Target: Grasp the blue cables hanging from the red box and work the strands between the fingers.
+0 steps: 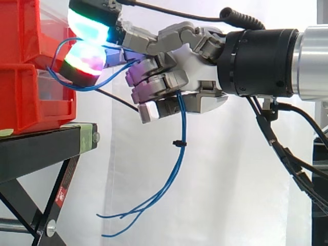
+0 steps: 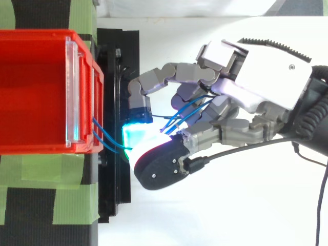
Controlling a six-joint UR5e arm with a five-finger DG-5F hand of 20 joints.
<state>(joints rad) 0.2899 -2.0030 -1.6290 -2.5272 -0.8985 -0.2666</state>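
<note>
Several blue cables (image 1: 181,120) in curled robot hand (image 1: 200,66), stand sticker (image 1: 60,195) illegible

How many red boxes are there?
2, stacked at the left: the upper red box on the lower red box, which rests on the black stand. Others may lie hidden beyond the picture's edge.

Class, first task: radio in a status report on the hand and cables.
Hand shut on blue cables. Strands run from red box through curled fingers, ends hanging loose below. Black stand under box, clear of hand.
</note>
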